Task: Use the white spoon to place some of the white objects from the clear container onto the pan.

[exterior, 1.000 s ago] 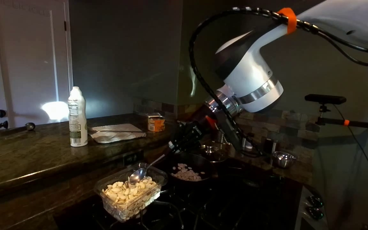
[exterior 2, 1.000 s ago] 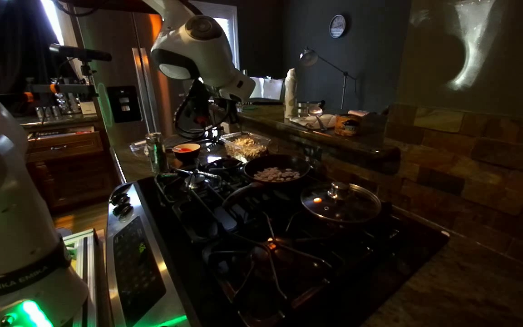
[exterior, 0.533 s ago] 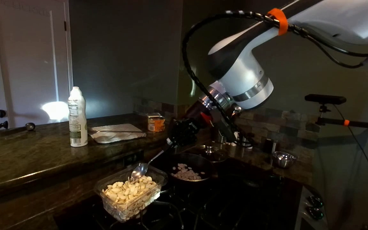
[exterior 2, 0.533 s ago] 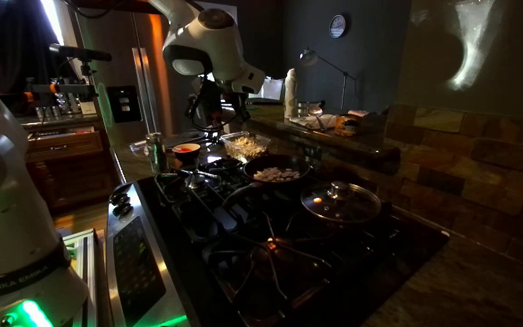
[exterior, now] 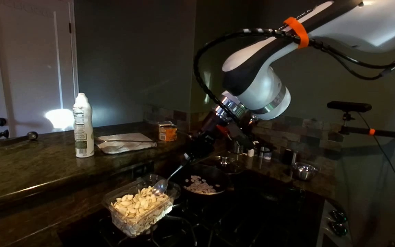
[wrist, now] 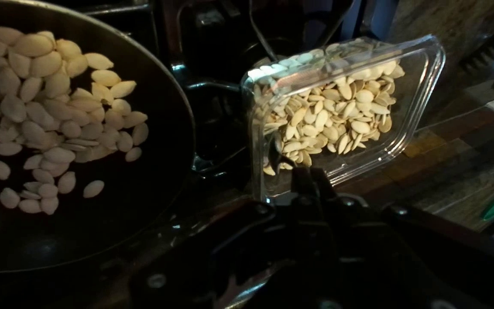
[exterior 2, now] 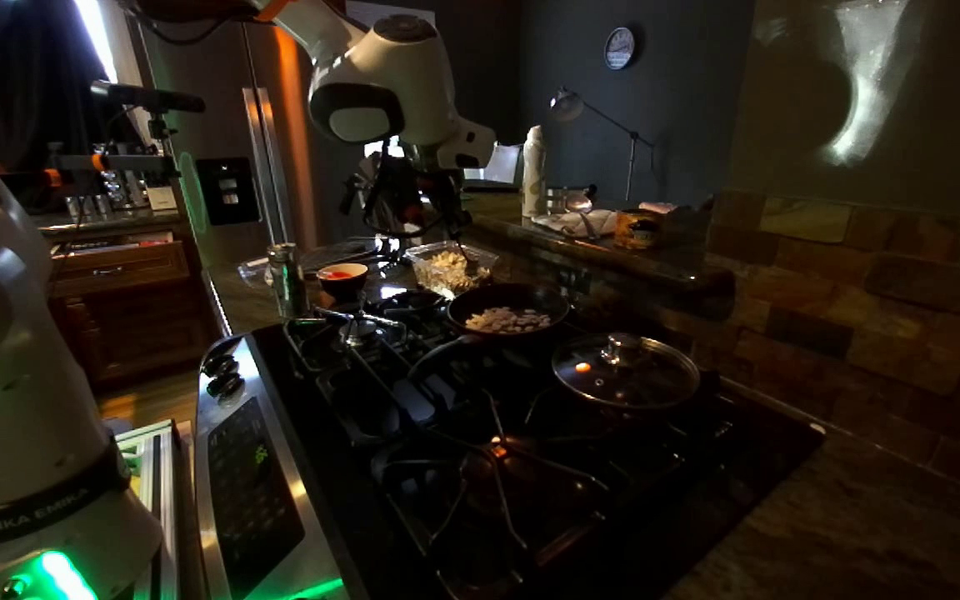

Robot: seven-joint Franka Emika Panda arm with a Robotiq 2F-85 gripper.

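My gripper [exterior: 188,157] is shut on the handle of a shiny, silvery spoon [exterior: 159,187], which slants down into the clear container [exterior: 175,191]. The spoon's bowl is against the white objects [exterior: 135,206] at the container's end beside the pan [exterior: 219,175]. In the wrist view the gripper [wrist: 310,171] hides most of the handle; the spoon's dark bowl [wrist: 275,155] stands near the container's left wall. What the bowl holds cannot be told. The dark pan [wrist: 157,184] holds a loose heap of white pieces [wrist: 54,107]; the pan also shows in an exterior view [exterior 2: 509,293].
A glass lid [exterior 2: 626,379] sits behind the pan. Stove grates [exterior 2: 492,442] lie around it. A white bottle [exterior: 83,128], a tray or cloth [exterior: 125,144] and an orange can [exterior: 167,133] stand on the raised counter. A red-filled bowl [exterior 2: 342,282] and a grinder [exterior 2: 287,279] stand nearby.
The spoon rose slightly, then moved toward the pan-side end of the container and down against the pieces there. Some pieces beside it shifted. The pan's pieces have not moved.
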